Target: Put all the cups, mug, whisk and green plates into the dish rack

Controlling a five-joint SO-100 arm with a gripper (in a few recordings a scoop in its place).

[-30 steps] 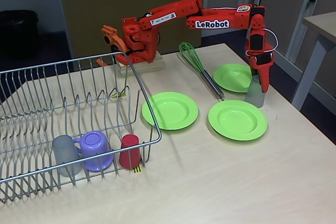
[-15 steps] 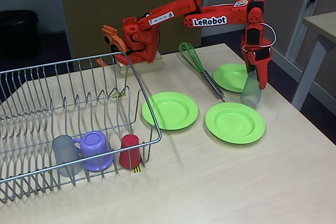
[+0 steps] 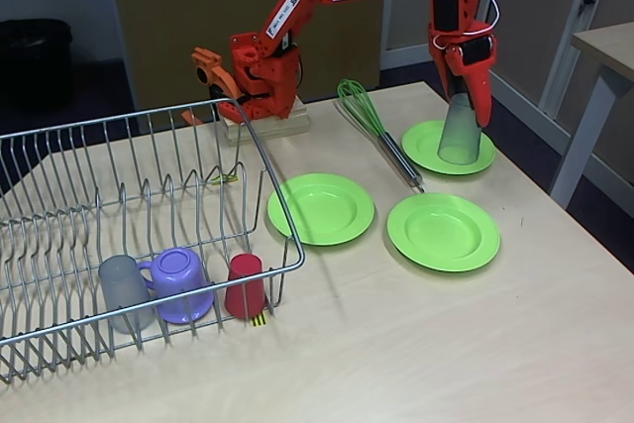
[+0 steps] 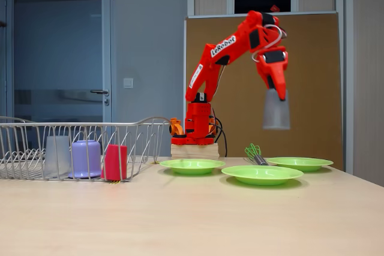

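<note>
Gripper clamped on grey cup, now lifted well clear of table; previously near tabletop beside front plate.

Grey cup aloft, above plates

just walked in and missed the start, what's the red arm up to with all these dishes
The red arm's gripper is shut on a grey cup and holds it in the air above the table, over by the far plate. In the dish rack stand another grey cup, a purple mug and a red cup. Three green plates and the whisk lie on the table, outside the rack.
</note>
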